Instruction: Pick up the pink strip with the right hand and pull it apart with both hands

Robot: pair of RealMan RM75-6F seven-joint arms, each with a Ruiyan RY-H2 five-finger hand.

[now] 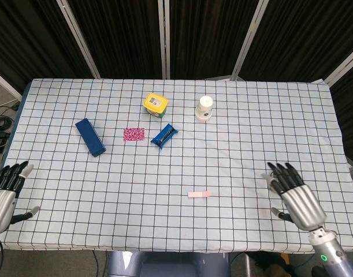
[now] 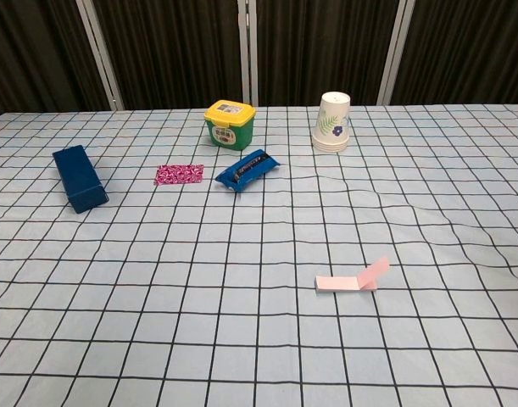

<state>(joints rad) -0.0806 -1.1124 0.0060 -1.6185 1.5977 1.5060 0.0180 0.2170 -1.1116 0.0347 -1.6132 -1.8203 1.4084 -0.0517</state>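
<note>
My right hand reaches toward the pink strip, which I have not touched yet.

The pink strip (image 1: 200,194) lies on the desk (image 1: 234,115) near the front edge, a little right of the middle, with its long axis running left to right. In the chest view one end (image 2: 375,271) is folded up off the cloth, so I judge this end is the easiest to take. My right hand (image 1: 296,195) hovers to the right of the strip with fingers spread and holding nothing; it is much nearer than my left hand (image 1: 3,193), which waits open at the far left corner. The chest view shows neither hand. Something seems to be under my right hand, but I cannot tell what.
</note>
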